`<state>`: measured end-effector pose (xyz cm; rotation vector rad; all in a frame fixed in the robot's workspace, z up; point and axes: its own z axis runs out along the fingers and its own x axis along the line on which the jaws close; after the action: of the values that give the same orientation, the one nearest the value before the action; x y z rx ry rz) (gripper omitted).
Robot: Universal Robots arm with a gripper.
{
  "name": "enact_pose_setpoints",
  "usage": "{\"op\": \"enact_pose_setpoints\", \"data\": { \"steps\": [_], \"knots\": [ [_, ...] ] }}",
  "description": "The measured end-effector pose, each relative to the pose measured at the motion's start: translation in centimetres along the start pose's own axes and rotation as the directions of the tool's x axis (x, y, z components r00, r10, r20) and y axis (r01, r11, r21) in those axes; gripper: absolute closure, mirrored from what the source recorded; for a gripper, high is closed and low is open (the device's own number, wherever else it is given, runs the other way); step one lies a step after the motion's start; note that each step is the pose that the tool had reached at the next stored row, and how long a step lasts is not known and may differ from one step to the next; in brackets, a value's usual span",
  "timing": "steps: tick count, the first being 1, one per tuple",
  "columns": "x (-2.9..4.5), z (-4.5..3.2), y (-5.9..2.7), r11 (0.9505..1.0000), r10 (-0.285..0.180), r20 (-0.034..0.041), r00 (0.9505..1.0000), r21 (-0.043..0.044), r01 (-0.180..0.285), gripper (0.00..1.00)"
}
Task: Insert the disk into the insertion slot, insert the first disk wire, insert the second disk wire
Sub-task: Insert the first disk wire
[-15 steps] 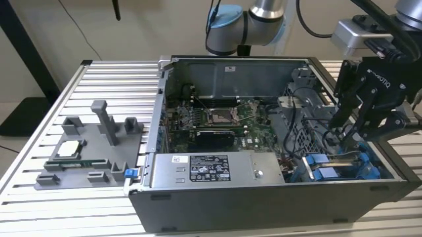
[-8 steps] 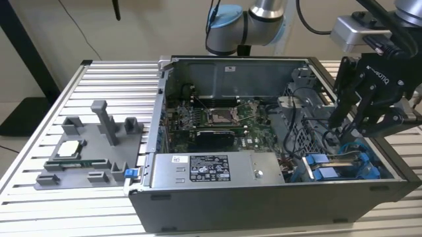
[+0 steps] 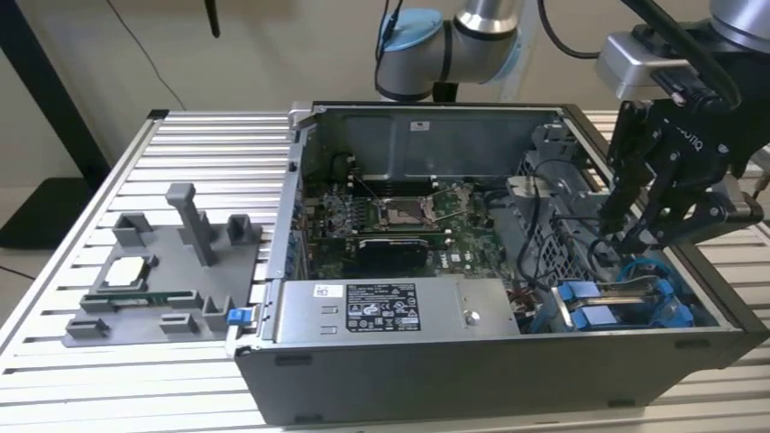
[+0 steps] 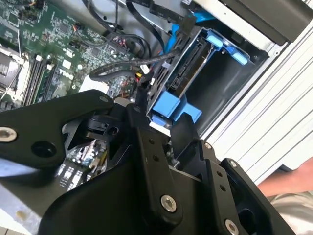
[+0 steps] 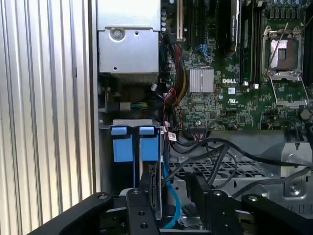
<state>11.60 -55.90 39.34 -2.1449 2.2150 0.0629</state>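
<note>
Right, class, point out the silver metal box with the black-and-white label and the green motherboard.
Silver metal box with the black-and-white label (image 3: 398, 308): exterior view, on its label.
Green motherboard (image 5: 244, 110): first wrist view, on bare circuit board.

Your count at the computer case (image 3: 481, 388)
Inside: one disk (image 4: 188, 66), one silver box (image 3: 398, 308), one processor socket (image 3: 403, 212). Beside it: one grey fixture (image 3: 180, 280).

Exterior view: light was soft and even, without hard shadows; the computer case (image 3: 481, 370) stayed dim inside. Second wrist view: glare bleached the slatted table (image 4: 286, 103) near white; the drive bay (image 4: 220, 88) lay in deep shadow.
</note>
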Motion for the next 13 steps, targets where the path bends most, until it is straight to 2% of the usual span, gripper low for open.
{"op": "enact_pose_setpoints", "data": {
  "steps": [6, 11, 13],
  "knots": [
    [-1.29, 0.31, 0.32, 0.9998, -0.013, -0.0011, 0.9999, 0.0132, 0.013, 0.00],
    [-1.43, 0.56, 0.48, 0.9987, -0.026, -0.0003, 0.9997, 0.0438, 0.026, 0.00],
    [-1.43, 0.59, 0.56, 0.9983, -0.033, -0.0005, 0.9994, 0.0481, 0.033, 0.00]
  ]
}}
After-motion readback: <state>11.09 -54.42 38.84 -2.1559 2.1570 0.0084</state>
